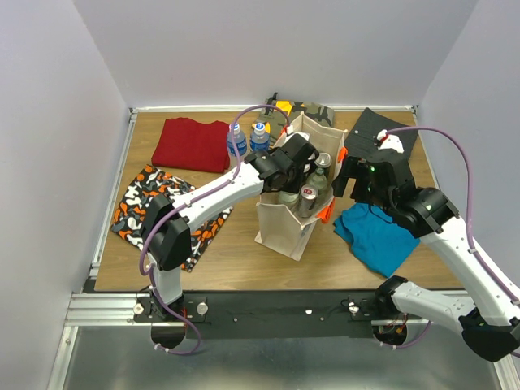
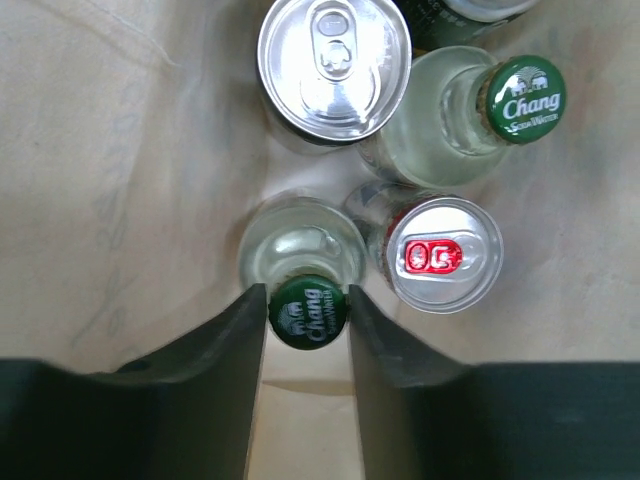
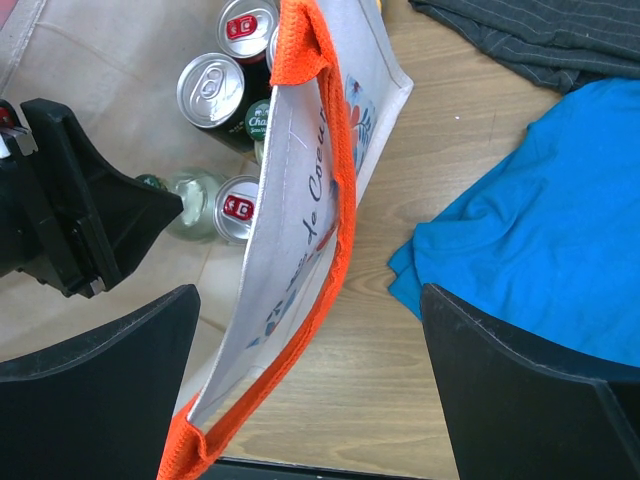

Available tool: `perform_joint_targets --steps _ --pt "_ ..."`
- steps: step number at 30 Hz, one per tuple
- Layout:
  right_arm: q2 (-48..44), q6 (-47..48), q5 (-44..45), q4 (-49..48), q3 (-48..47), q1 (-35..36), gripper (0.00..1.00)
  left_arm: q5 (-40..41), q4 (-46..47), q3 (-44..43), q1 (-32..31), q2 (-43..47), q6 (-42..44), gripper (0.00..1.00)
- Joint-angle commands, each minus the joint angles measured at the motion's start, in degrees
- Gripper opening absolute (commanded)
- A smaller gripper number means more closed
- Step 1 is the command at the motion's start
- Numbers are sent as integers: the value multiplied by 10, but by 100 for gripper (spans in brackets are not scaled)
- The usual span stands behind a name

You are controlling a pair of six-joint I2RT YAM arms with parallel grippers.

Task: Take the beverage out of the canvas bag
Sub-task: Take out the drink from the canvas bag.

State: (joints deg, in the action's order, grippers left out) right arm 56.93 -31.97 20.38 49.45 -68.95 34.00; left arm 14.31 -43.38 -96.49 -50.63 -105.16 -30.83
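As the right tool (image 3: 310, 295) gapes wide beside the tall beige canvas bag with orange handles (image 1: 280, 227) on the wooden counter (image 1: 244, 260), the left tool (image 2: 308, 292) clenches a green-capped clear glass bottle (image 2: 300, 245) inside it.

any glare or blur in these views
Left wrist view: strong glare on the silver can top, green bottle cap sharp in the left gripper. Right wrist view: canvas bag crisp, right gripper dark and soft-edged. Top view: even light, faint shadows.

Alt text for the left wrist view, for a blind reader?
The left gripper pinches the green cap of a glass bottle standing inside the canvas bag. A silver-tabbed can, a red-tabbed can and a second green-capped bottle stand beside it.
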Motion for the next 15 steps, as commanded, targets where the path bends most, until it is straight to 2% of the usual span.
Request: perform_joint_targets --steps 1,5,8,10,15 --pt "-2 -6 19 6 -2 -2 100 -6 1 0 1 -12 1 41" --pt "-2 -5 21 7 -3 -2 100 -9 0 -1 1 -14 2 32" --pt "-1 -5 20 6 -2 -2 100 -11 -1 -5 1 -15 5 20" --pt "-1 -5 19 6 -1 -2 100 -13 -4 -13 1 -18 7 1" --pt "-1 -4 22 5 1 -2 100 -18 -11 -40 1 -15 17 0"
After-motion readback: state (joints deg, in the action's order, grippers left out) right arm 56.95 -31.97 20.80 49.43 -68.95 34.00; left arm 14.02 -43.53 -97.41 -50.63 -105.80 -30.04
